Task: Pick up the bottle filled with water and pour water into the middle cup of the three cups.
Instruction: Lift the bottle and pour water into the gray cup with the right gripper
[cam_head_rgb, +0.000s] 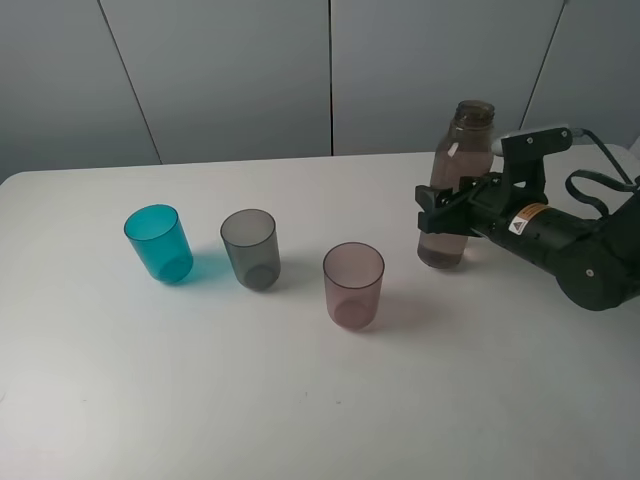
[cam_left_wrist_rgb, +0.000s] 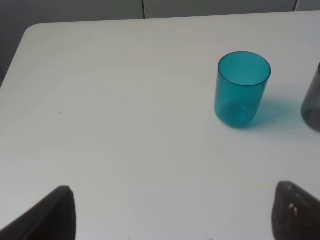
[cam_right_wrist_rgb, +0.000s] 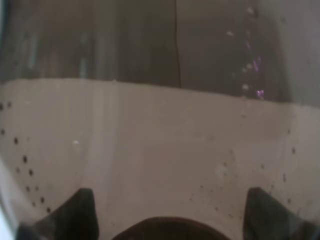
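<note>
Soft, even overhead light; white table (cam_head_rgb: 300, 420) bright throughout. Teal cup (cam_head_rgb: 158, 243) throws faint tinted shadow toward 3 o'clock. Exterior view sharp. Right wrist view hazy, bottle (cam_right_wrist_rgb: 160, 140) out of focus.

One warning sticker, its print too small to read
A small rectangular sticker (cam_head_rgb: 521, 221) sits on the black right arm (cam_head_rgb: 565, 250), just behind the right gripper (cam_head_rgb: 443, 212); it is part white, part orange, and bears a warning triangle sign, but the fine lettering beside the triangle is too small and blurred to make out; nothing legible shows in either wrist view
</note>
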